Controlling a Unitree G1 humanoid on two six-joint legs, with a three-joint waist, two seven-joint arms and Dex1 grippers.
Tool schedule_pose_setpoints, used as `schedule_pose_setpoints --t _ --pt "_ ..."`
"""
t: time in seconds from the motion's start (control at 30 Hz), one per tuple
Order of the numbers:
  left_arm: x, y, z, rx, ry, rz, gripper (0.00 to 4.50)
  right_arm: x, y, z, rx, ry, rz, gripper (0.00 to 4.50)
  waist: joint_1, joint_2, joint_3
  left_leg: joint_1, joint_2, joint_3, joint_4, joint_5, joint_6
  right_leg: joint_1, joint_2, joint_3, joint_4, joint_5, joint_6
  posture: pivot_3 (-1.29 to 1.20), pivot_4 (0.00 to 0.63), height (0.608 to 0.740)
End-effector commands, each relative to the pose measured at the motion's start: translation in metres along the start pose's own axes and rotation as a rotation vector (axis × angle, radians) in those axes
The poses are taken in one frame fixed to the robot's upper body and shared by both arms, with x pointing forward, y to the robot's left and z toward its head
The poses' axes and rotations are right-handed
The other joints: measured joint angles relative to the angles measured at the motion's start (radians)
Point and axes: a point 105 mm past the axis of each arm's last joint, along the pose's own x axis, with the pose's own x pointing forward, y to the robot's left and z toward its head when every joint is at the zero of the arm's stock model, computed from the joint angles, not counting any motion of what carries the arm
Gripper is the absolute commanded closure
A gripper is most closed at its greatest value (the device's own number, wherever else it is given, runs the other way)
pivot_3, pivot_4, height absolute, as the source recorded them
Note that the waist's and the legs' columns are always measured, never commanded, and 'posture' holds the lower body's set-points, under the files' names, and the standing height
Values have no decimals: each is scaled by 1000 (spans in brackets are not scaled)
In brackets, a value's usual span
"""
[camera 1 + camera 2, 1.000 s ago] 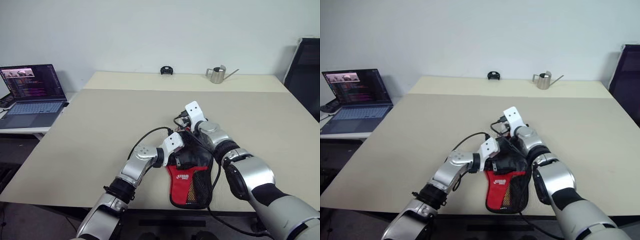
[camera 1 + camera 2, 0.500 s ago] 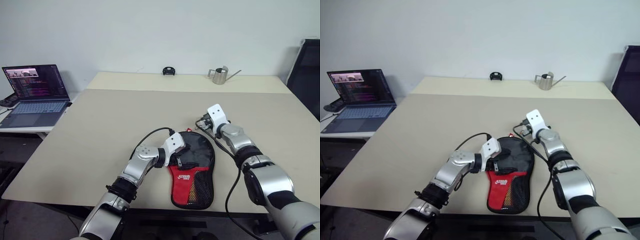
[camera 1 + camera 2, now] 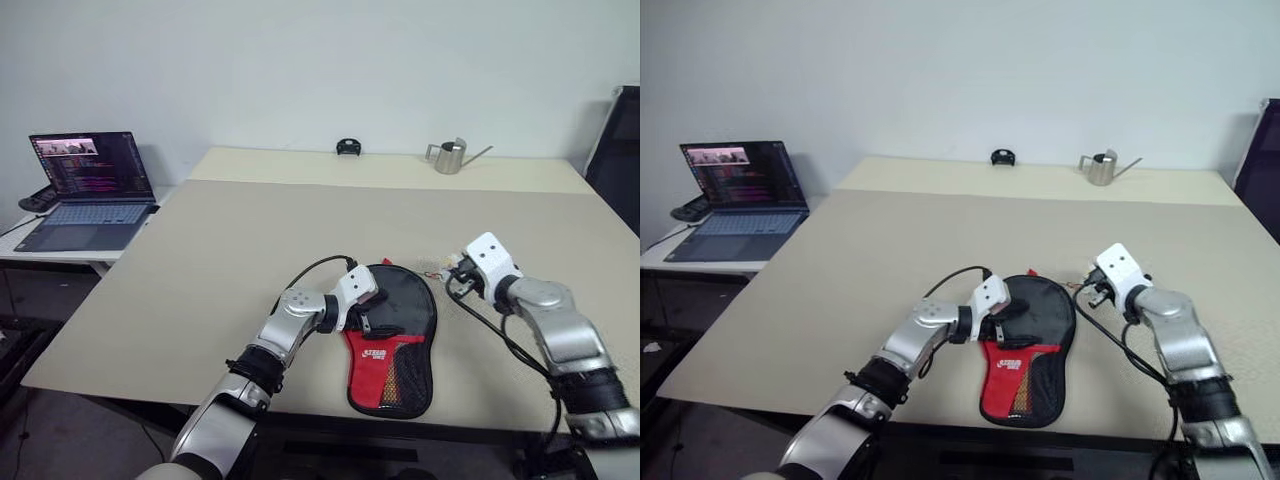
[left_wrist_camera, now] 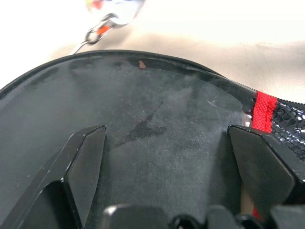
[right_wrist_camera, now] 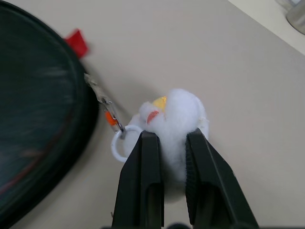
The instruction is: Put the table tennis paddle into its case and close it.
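Note:
The case [image 3: 398, 325] lies flat near the table's front edge, black round end away from me, red logo panel and mesh pocket toward me. The table tennis paddle is hidden. My left gripper [image 3: 362, 314] rests on the case's black round part from its left side, open; its fingers [image 4: 82, 162] stand wide apart over the fabric. To the right of the case, my right gripper [image 5: 170, 136] is shut on a white fluffy charm [image 5: 177, 112]. A white ring [image 5: 121, 143] and a small clip link the charm to the case's edge.
An open laptop [image 3: 86, 185] sits on a side table at the left. A metal watering can [image 3: 452, 157] and a small black object [image 3: 348, 147] stand at the table's far edge. A black chair [image 3: 618, 140] is at the right.
My right arm has swung from over the case out to its right and back toward me, still pinching the charm. The left gripper has stayed on the case. The camera shifted.

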Motion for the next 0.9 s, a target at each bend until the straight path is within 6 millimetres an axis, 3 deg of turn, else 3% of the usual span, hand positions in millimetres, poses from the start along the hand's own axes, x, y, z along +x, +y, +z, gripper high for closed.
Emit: schedule_pose_setpoints --t 0.03,0.27,0.5,0.9 --pt "5 -11 -37 -56 131 -27 41 -25 -1 7 13 -1 22 4306 4 0 0 0 -1 0 0 0 0 0 0 0 0 0 0 0 150 740" --pt "10 -10 -33 -50 124 -35 41 -54 21 -8 47 93 144 4310 7 -1 1 -1 -4 -3 0 1 2 2 -2 -1 -2 0 2 0 150 740" --pt "13 -11 -33 -46 122 -48 41 -80 28 -26 67 191 209 4310 8 -4 2 -1 -5 -4 0 1 2 3 -3 -3 -4 0 4 0 150 740" --pt "18 -14 -32 -42 121 -69 41 -129 80 -36 104 277 508 4311 17 -5 3 -3 -6 -10 -1 -1 5 9 -7 -9 -16 -3 14 0 150 740"
